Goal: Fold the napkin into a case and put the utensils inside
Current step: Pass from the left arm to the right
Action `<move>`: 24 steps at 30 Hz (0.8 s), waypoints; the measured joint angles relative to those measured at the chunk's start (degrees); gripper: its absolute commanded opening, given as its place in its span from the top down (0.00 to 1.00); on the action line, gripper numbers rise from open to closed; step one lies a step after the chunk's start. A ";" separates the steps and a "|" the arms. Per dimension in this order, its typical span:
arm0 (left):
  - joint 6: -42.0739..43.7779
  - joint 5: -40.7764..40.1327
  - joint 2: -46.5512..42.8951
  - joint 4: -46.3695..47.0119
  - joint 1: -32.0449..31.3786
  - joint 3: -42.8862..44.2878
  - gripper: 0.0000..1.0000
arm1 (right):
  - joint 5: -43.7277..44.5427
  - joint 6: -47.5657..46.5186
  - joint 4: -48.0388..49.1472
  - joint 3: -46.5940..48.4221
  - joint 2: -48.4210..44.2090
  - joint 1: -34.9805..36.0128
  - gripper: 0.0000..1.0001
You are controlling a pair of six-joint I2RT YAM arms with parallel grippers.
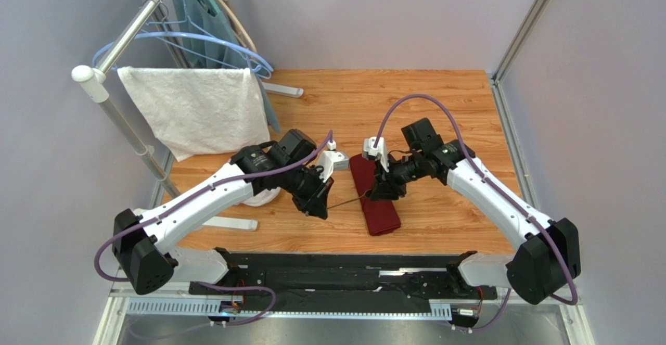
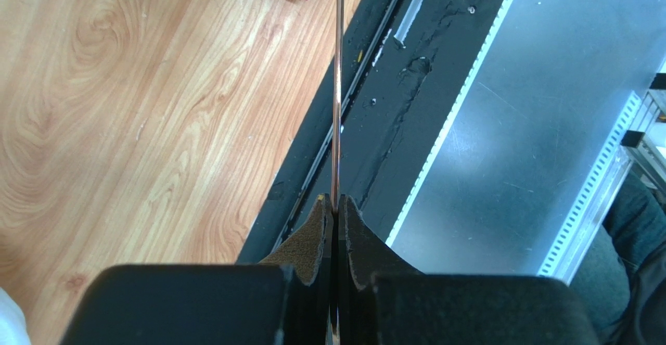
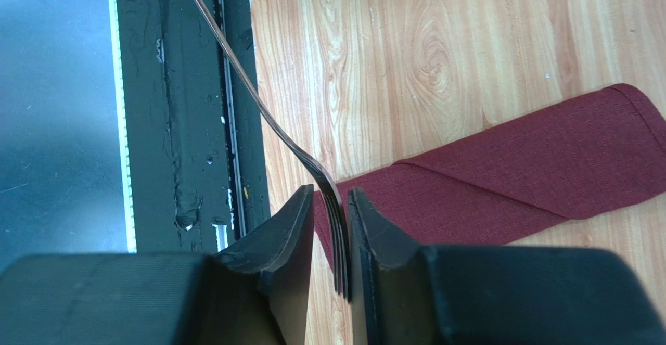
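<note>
Top external view: the left pincer [image 1: 322, 204] is clamped on the slim handle of the fork [image 1: 348, 201], which is held level above the tabletop [image 1: 438, 111] and points toward the right pincer [image 1: 383, 193]. In the right wrist view the fingers [image 3: 367, 228] stand slightly apart, with the tines between them and a gap on one side. The maroon case [image 1: 383, 216] lies under that pincer as a narrow strip with a diagonal fold edge. Its near end is close to the tabletop's front edge and the black rail [image 2: 406, 87]. Bare wood lies open beyond and to the right of it. A white towel [image 1: 195, 111] hangs at far left.
</note>
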 measured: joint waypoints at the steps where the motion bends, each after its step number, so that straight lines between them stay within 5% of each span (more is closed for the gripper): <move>1: 0.15 0.02 -0.31 0.04 0.00 0.02 1.00 | -0.04 0.02 0.00 0.00 0.13 0.20 0.77; 4: 0.50 0.00 -1.01 0.66 -0.02 0.09 1.00 | 0.00 0.09 -0.13 0.00 0.83 0.55 1.00; 11: 2.54 -1.20 -1.27 -0.22 -0.07 0.09 1.00 | -1.14 0.61 -0.94 -0.26 1.18 0.61 1.00; 13: 2.54 -1.33 -1.25 -0.31 -0.07 0.09 1.00 | -1.18 2.29 -0.11 -1.01 0.66 0.66 0.89; 14: 2.54 -1.27 -1.25 -0.31 -0.07 0.11 1.00 | -1.18 3.72 0.61 -1.64 0.09 0.66 0.59; 16: 2.29 -0.39 -1.20 0.02 -0.09 0.20 1.00 | -0.61 6.58 1.88 -2.84 -1.42 0.66 0.48; 24: 1.68 0.17 -0.11 3.30 0.37 1.81 1.00 | 5.31 12.04 4.57 -4.96 -9.40 0.74 0.48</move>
